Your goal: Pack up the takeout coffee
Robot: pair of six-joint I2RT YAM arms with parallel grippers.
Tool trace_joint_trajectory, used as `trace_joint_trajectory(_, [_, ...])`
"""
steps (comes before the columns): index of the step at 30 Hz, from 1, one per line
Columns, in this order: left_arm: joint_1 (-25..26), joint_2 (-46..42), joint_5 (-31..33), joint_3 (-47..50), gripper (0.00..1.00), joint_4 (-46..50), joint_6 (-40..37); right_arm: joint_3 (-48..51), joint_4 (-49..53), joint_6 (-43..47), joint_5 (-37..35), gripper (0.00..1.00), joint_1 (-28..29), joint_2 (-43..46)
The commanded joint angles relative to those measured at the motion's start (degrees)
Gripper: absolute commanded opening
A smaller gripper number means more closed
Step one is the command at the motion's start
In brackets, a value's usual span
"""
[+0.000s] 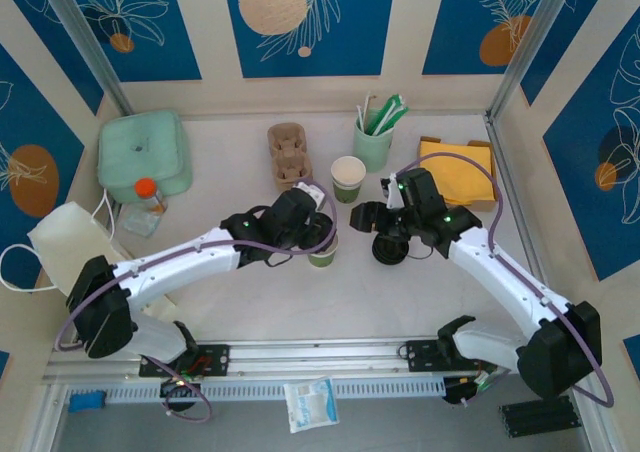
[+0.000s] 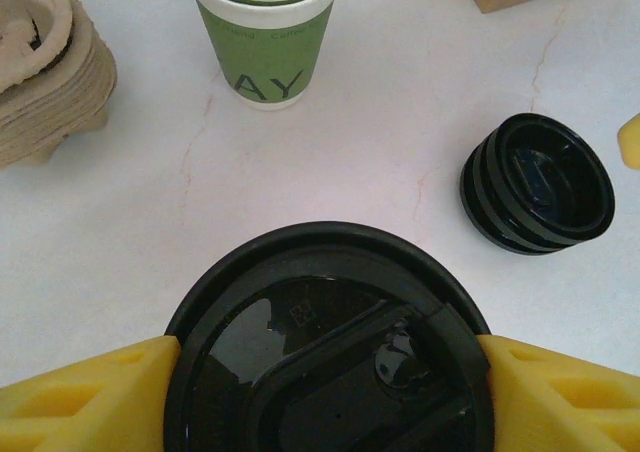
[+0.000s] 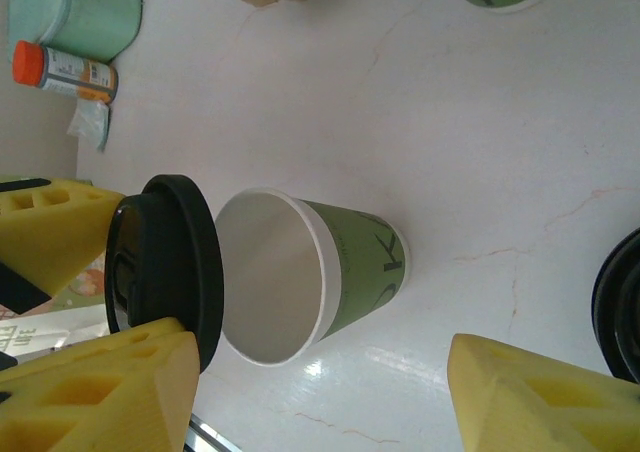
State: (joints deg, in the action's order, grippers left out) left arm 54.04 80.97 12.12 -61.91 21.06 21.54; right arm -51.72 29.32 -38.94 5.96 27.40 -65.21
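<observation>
- Near the middle of the desk, the coffee cup stands upright. It is white with a green band, and its mouth is open.
- Left end effector grips a round black lid by its rim, with one yellow finger on each side.
- Seen from the right wrist, the lid hangs just over the cup's mouth. It is close to the rim but not pressed on, and a narrow gap shows along one side.
- Right end effector is open, its yellow fingers wide apart with nothing held between them. It hovers to the right of the coffee cup, near a stack of black lids that rests on the desk.
- A second cup of the same kind, also open-topped, stands just beyond the coffee cup toward the far edge.
- A stack of brown pulp carriers sits left of the second cup.
- A taller mint-green cup of straws stands near the far edge, right of the carriers.
- A flat yellow item lies toward the far right corner; what it is cannot be told.
- A mint-green lidded container sits at the far left corner, with a small orange-capped bottle just in front of it.
- A white bag lies by the left edge.
</observation>
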Motion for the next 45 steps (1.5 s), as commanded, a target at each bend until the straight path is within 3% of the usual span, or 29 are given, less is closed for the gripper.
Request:
trace_joint_trajectory(1, [0.5,1.1,0.8,-1.4,0.72,0.3,-1.8,0.4,-0.5,0.5,0.2,0.67,0.8,-1.2])
trace_joint_trajectory(27, [1.9,6.2,-1.7,-1.8,0.72,-0.8,-1.4,-0.3,0.5,0.4,-2.3,0.66,1.3,-4.4])
trace_joint_trajectory(45, [2.7,7.7,-2.0,-4.0,0.82,1.9,-2.2,-1.0,0.9,0.8,-3.0,0.66,1.8,-5.0])
